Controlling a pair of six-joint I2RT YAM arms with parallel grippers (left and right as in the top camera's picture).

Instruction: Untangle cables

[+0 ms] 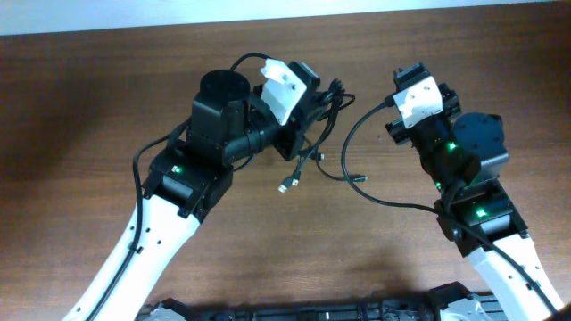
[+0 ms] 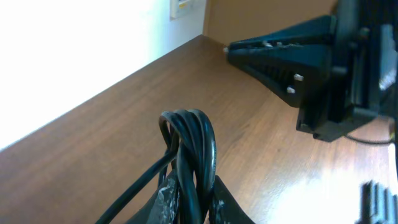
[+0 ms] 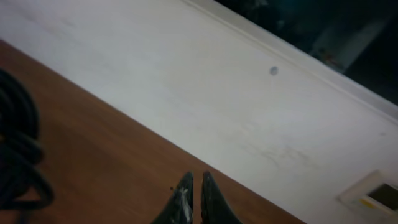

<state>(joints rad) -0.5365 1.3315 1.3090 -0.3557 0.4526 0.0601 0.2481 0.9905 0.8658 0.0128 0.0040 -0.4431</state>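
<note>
My left gripper (image 1: 318, 96) is shut on a bundle of thin black cables (image 1: 328, 100) and holds it above the table. In the left wrist view the looped cables (image 2: 189, 140) stick up between the two fingers (image 2: 193, 200). Loose ends with small plugs (image 1: 286, 185) hang below the bundle and are in the air above the wood. My right gripper (image 1: 409, 73) is to the right of the bundle, apart from it. Its fingers (image 3: 196, 180) are together with nothing between them. It also shows in the left wrist view (image 2: 273, 50). Part of the cables shows at the left edge of the right wrist view (image 3: 15, 155).
The brown wooden table (image 1: 107, 80) runs to a white wall (image 3: 217, 81) at the far edge. A thin black wire (image 1: 350, 134) curves from the right arm over the table between the arms. A wall socket (image 3: 373, 196) sits low on the wall.
</note>
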